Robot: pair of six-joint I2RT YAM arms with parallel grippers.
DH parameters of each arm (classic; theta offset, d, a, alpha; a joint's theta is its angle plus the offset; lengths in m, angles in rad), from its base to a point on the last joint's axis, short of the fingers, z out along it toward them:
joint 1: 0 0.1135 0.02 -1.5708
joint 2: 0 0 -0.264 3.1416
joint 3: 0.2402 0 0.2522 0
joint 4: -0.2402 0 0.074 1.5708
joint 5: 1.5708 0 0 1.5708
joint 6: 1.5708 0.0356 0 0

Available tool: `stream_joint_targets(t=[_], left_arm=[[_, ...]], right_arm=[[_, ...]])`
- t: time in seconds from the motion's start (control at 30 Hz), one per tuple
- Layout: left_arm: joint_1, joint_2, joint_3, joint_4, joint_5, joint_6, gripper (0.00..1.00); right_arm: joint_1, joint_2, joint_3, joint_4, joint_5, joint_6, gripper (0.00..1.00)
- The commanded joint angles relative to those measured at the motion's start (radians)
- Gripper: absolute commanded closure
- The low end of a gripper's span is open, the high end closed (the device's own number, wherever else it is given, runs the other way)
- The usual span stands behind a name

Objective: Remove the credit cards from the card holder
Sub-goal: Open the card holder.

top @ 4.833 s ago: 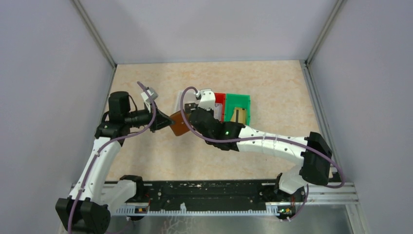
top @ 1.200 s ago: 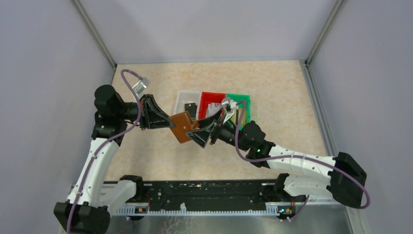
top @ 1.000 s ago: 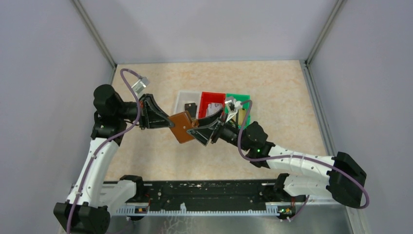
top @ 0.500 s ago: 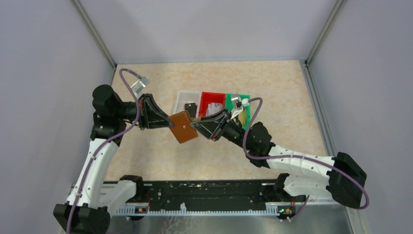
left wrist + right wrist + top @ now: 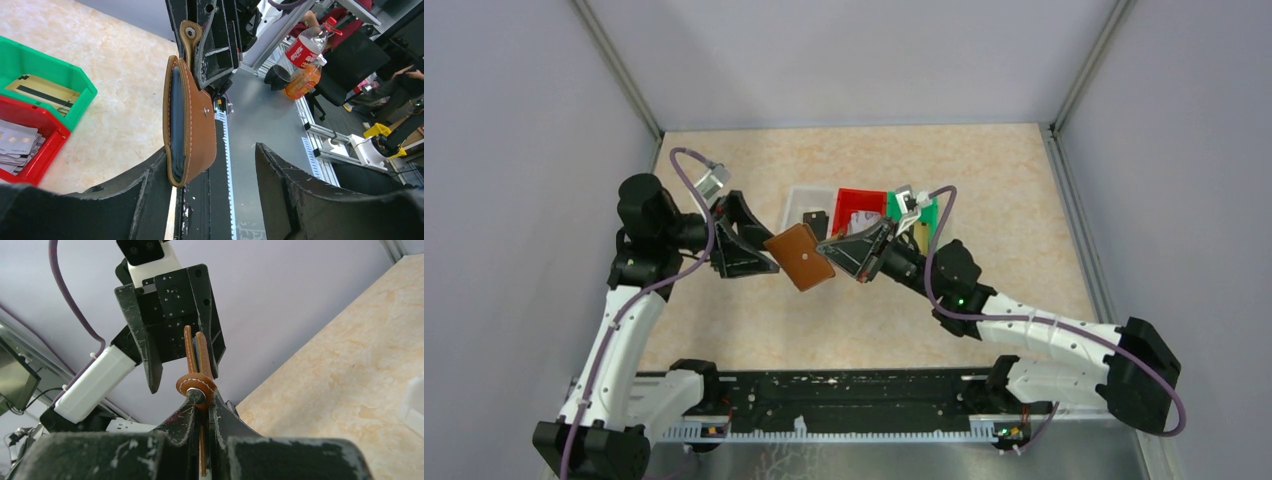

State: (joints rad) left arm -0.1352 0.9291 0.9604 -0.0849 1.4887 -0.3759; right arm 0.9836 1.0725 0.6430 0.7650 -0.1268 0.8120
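Card holder (image 5: 800,256) aloft
Right fingers (image 5: 181,429) pinch it beside its snap tab (image 5: 196,385), left fingers (image 5: 295,185) wide; likely light, floppy: grip the stitched rim.

overhead and wrist closeups share the card holder (image 5: 800,256).

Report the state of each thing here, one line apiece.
Brown leather-look card holder: folded shut, airborne, snap tab unfastened.
Right gripper: shut on the card holder.
Left gripper: open, straddling the card holder.
Green plastic bin: holds a gold card.
Red plastic bin: holds silvery-white cards.
Clear bin: holds a black card.
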Motion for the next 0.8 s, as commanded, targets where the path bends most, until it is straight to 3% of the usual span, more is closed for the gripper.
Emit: stream_joint_targets(t=[0.0, 0.13, 0.33, 0.47, 0.6, 0.77], left_arm=[[-0.004, -0.015, 0.03, -0.055, 0.049, 0.107, 0.43], [-0.004, -0.011, 0.024, -0.056, -0.016, 0.105, 0.76], [-0.004, -0.008, 0.022, -0.055, -0.009, 0.104, 0.98], [-0.004, -0.032, 0.021, -0.07, 0.044, 0.161, 1.0], [-0.004, -0.045, 0.02, -0.076, 0.065, 0.207, 1.0], [-0.004, -0.039, 0.029, -0.076, 0.063, 0.212, 1.0]], right_arm=[[-0.011, -0.02, 0.076, 0.012, -0.065, -0.015, 1.0], [-0.011, 0.014, 0.102, 0.034, -0.139, -0.007, 1.0], [-0.01, 0.05, 0.115, 0.07, -0.187, 0.021, 1.0], [-0.012, 0.037, 0.099, 0.09, -0.179, 0.04, 0.95], [-0.02, 0.033, 0.074, 0.148, -0.179, 0.063, 0.77], [-0.043, 0.034, 0.047, 0.192, -0.174, 0.115, 0.76]])
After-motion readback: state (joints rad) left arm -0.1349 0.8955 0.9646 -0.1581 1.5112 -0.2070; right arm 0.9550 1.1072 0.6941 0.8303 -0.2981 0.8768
